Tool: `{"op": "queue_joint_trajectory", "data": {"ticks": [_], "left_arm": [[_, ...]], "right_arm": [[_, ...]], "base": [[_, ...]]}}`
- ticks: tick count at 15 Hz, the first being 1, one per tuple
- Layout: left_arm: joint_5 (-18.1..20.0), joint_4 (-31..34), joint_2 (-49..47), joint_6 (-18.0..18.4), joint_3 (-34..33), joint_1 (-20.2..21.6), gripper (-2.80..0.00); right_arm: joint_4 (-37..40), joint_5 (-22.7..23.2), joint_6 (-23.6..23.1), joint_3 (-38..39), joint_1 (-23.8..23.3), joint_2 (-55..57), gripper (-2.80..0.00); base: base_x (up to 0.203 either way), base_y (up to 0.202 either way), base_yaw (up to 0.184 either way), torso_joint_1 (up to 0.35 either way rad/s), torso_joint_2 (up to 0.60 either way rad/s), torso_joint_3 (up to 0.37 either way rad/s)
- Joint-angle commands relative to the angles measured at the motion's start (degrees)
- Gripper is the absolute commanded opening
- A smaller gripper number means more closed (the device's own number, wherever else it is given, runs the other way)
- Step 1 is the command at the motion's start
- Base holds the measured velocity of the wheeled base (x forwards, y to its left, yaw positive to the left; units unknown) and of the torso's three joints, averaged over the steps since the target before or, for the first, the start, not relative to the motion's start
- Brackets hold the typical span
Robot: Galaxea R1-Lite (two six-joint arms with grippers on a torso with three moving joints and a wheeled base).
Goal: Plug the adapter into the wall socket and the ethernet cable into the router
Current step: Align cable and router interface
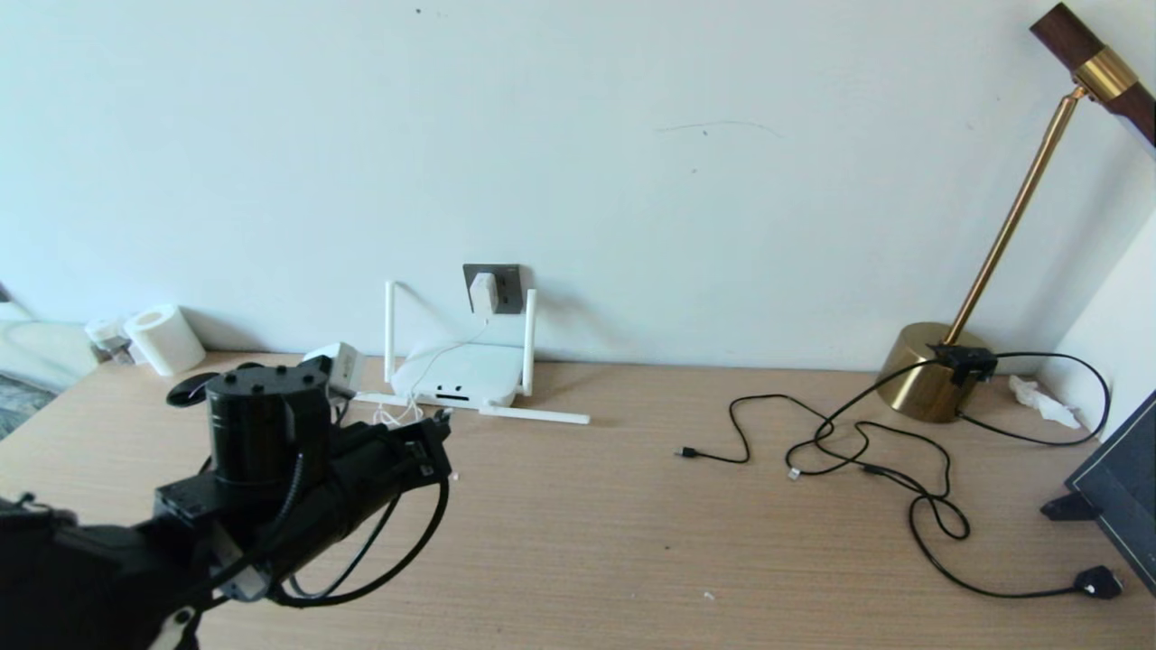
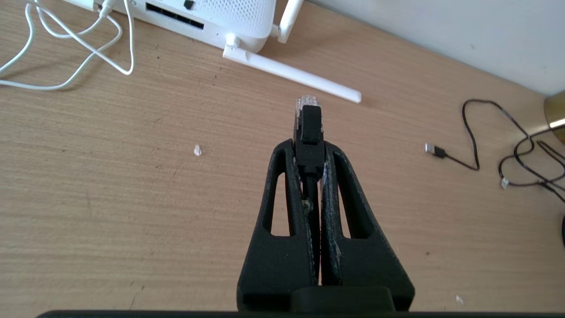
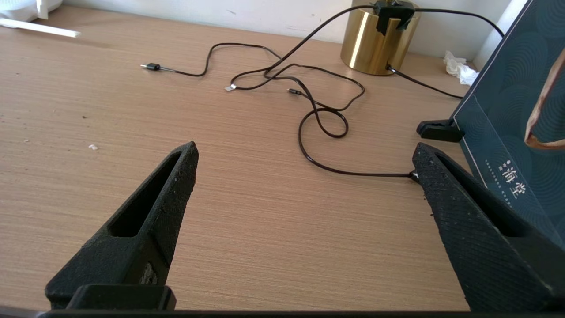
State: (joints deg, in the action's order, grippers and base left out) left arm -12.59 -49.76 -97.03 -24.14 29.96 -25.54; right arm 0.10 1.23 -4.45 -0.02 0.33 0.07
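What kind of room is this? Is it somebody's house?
Probably a home or office desk against a wall: a white router below a wall socket, a brass lamp, and loose charging cables on the wooden top.

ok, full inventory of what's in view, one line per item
adapter: 1, white, plugged into wall socket
wall socket: 1, dark grey, wall behind router
router: 1, white, desk by wall
ethernet cable: 1, black, plug in left hand
thin cables: several, black, desk right
lamp: 1, brass, far right
paper roll: 1, white, far left
left hand: shut on plug, short of router
right hand: open, above desk right
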Motion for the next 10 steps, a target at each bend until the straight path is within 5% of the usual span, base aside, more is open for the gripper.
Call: {"op": "queue_joint_trajectory", "data": {"ticks": [1, 6, 10], "left_arm": [[-0.56, -6.93, -5.01, 0.13, -2.99, 0.28, -2.80], [-4.27, -13.52, -7.82, 4.69, -7.35, 0.94, -2.80], [-0.47, -13.17, -11.30, 7.87, -6.12, 3.54, -2.80]], "right_arm": [[-0.01, 0.00, 0.06, -0.06, 0.02, 0.01, 0.00], [-0.01, 0.09, 0.06, -0.05, 0.02, 0.01, 0.00], [-0.01, 0.02, 0.06, -0.06, 0.02, 0.01, 0.00]], "base": [[0.000, 0.000, 0.000, 0.000, 0.00, 0.000], [0.000, 0.000, 0.000, 0.000, 0.00, 0.000], [0.000, 0.000, 0.000, 0.000, 0.00, 0.000]]}}
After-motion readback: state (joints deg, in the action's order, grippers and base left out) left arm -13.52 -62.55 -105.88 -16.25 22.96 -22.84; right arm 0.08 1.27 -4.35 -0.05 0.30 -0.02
